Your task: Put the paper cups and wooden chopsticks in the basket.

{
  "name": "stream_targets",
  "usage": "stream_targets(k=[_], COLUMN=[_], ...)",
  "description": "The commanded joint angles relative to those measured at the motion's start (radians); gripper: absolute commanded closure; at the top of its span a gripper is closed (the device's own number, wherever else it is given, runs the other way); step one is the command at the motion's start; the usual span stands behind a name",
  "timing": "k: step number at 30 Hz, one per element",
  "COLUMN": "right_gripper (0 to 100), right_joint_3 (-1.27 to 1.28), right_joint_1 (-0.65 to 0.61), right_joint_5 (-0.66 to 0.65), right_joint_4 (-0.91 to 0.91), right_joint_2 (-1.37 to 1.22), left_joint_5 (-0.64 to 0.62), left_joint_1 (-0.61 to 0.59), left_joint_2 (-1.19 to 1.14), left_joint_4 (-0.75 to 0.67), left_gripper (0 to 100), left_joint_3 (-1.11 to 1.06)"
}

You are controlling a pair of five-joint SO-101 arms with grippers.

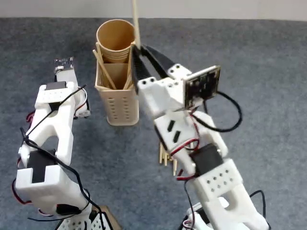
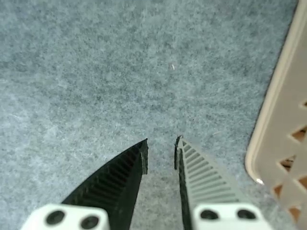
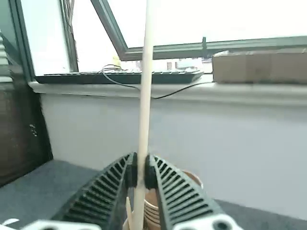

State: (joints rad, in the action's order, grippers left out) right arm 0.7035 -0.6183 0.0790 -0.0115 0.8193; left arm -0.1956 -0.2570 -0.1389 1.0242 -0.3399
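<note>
**Basket** (image 1: 117, 103): tall, cream, with perforated walls, standing upright on the grey mat (image 1: 249, 72).

**Paper cups** (image 1: 115, 36): brown, nested in one stack, upright in the basket's far half. The mouth opens upward and the top rim stands well above the basket's rim.

**Wooden chopsticks** (image 1: 104, 71): pale sticks leaning aslant inside the basket's near half, against the cups.

**Held chopstick** (image 3: 144, 96): near vertical, pinched between the tips of my right gripper (image 3: 139, 175). It is over the basket's rim on my right arm's side, just beside the cups.

**Loose chopsticks** (image 1: 165, 155): lying on the mat near the basket's base, partly hidden under my right arm.
</note>
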Motion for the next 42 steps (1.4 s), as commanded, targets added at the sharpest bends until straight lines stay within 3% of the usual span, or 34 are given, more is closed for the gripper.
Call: stream_targets(k=[1, 10, 13, 17, 24, 27, 29, 33, 36, 42], right_gripper=[99.4, 98.8, 96.9, 86.8, 86.4, 86.4, 86.4, 86.4, 86.4, 86.5], right_joint_3=[-0.019, -0.168, -0.173, -0.173, -0.176, -0.176, -0.180, -0.300, -0.403, -0.311], right_joint_1=[-0.028, -0.079, -0.076, -0.079, -0.074, -0.076, -0.076, -0.071, 0.016, 0.263], right_joint_5=[0.008, 0.006, 0.006, 0.006, 0.003, -0.100, -0.160, -0.189, -0.189, -0.193], right_joint_4=[0.114, 0.209, 0.209, 0.197, 0.097, 0.056, -0.094, -0.596, -0.918, -1.164], right_joint_2=[-0.125, -0.496, -0.504, -0.489, -0.432, -0.351, -0.269, -0.077, 0.038, 0.136], left_joint_5=[-0.008, 0.054, 0.055, 0.055, 0.055, 0.055, 0.055, 0.055, 0.054, 0.058], left_joint_1=[0.019, 0.018, 0.016, 0.016, 0.013, 0.013, 0.013, 0.013, 0.012, -0.005], left_joint_2=[0.013, -0.114, -0.120, -0.120, -0.120, -0.120, -0.120, -0.120, -0.119, -0.131], left_joint_4=[-0.035, -0.034, -0.034, -0.034, -0.034, -0.034, -0.035, -0.035, -0.040, -0.002], left_gripper=[87, 87, 87, 87, 87, 87, 87, 87, 87, 87], left_joint_3=[0.004, 0.082, 0.085, 0.085, 0.085, 0.085, 0.085, 0.085, 0.096, 0.446])
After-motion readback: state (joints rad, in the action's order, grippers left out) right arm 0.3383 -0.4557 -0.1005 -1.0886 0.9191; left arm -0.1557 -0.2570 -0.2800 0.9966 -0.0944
